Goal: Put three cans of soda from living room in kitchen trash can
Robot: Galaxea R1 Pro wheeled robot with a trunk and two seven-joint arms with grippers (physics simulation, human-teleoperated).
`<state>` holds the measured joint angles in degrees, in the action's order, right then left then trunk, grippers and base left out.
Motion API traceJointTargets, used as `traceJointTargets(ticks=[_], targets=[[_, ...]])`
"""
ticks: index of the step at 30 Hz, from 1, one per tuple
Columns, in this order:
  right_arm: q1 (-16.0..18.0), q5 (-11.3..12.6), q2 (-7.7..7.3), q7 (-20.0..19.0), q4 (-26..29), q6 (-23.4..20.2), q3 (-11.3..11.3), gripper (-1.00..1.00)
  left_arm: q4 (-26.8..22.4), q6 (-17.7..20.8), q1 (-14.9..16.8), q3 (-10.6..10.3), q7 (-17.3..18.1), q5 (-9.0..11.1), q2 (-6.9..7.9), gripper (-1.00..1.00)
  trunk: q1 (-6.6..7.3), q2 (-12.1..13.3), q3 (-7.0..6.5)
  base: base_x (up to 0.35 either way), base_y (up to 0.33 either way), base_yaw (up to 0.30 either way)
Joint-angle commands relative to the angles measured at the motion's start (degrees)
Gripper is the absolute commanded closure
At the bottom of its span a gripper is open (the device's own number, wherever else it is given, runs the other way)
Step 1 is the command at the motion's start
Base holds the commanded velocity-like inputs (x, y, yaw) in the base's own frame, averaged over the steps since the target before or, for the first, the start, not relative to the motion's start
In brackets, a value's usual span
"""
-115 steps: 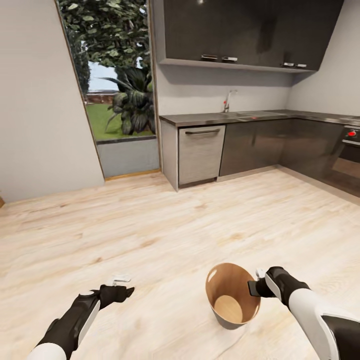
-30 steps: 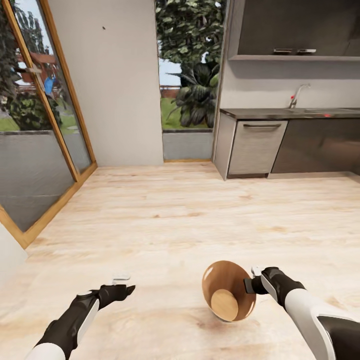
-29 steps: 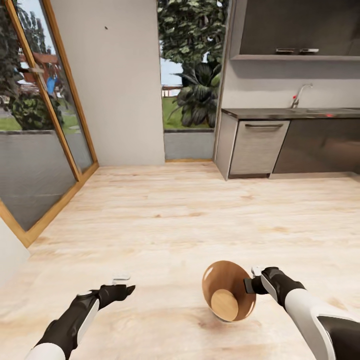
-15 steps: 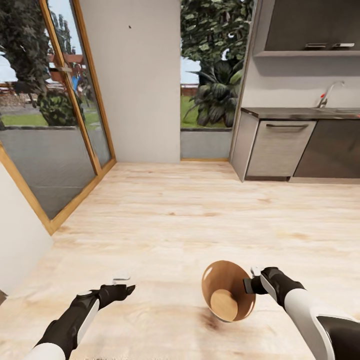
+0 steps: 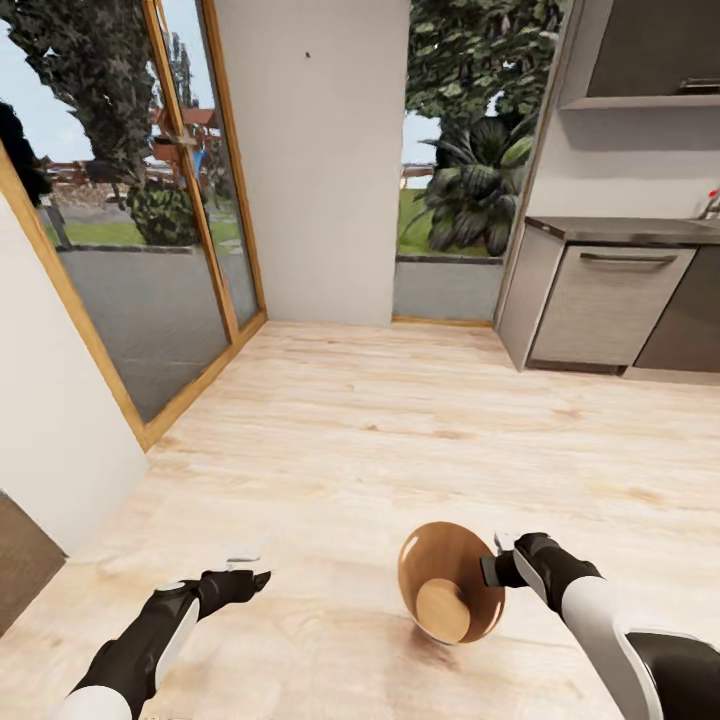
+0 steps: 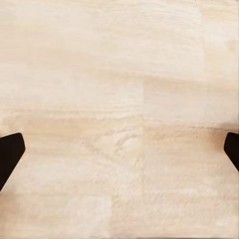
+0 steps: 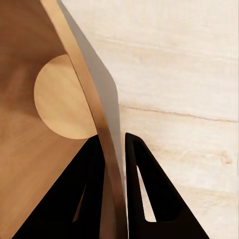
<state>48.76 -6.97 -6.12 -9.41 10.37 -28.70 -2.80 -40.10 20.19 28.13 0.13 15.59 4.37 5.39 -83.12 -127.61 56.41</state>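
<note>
- The tash can (image 5: 450,596) hangs above the wood floor (image 5: 380,420), tipped so that its glossy orange-brown inside and round pale bottom face the head camera; it casts a shadow on the boards below.
- The right claw (image 5: 497,568) pinches the can's rim at its right side; in the right wrist view one dark finger (image 7: 89,199) lies inside the wall (image 7: 94,114) and the other outside, closed narrow on it.
- The left claw (image 5: 247,570) is held out low over bare floor, well apart from the can; in the left wrist view its two dark tips (image 6: 10,154) sit at the far edges, spread wide with nothing between them.
- Against the picture of half a second ago, the arms and the can keep nearly the same place in the head view, while the whole room has slid rightward: the camera has turned left.
- The glass door with its wooden frame (image 5: 200,250) now takes more of the left side, and a pale wall (image 5: 50,400) has come in at the left edge.
- The grey dishwasher front (image 5: 605,305) and the dark counter (image 5: 620,230) now sit at the right edge.
</note>
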Motion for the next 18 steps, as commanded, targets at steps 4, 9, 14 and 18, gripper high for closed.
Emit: traceJointTargets(ticks=[4, 9, 14, 18], targets=[[0.0, 0.6, 0.08, -0.3, 0.1, 0.0, -0.4, 1.00, 0.0, 0.2, 0.0, 0.0, 0.0, -0.1, -0.02, -1.00, 0.89, 1.6, -0.61, 0.000, 0.000, 0.225], [0.0, 0.6, 0.13, -0.2, 0.1, 0.0, -0.4, 1.00, 0.0, 0.3, 0.0, 0.0, 0.0, -0.1, -0.03, -1.00, 1.99, 3.6, -1.37, 0.000, 0.000, 0.225], [0.0, 0.6, 0.20, -0.3, 0.1, 0.0, -0.4, 1.00, 0.0, 0.4, 0.0, 0.1, 0.1, -0.1, -0.03, -1.00, 3.08, 5.6, -2.10, 0.000, 0.000, 0.224], [0.0, 0.6, 0.22, -0.3, 0.1, 0.0, -0.4, 1.00, 0.0, 0.4, 0.0, 0.1, 0.1, -0.1, -0.03, -1.00, 3.96, 7.2, -2.67, 0.000, 0.000, 0.222]])
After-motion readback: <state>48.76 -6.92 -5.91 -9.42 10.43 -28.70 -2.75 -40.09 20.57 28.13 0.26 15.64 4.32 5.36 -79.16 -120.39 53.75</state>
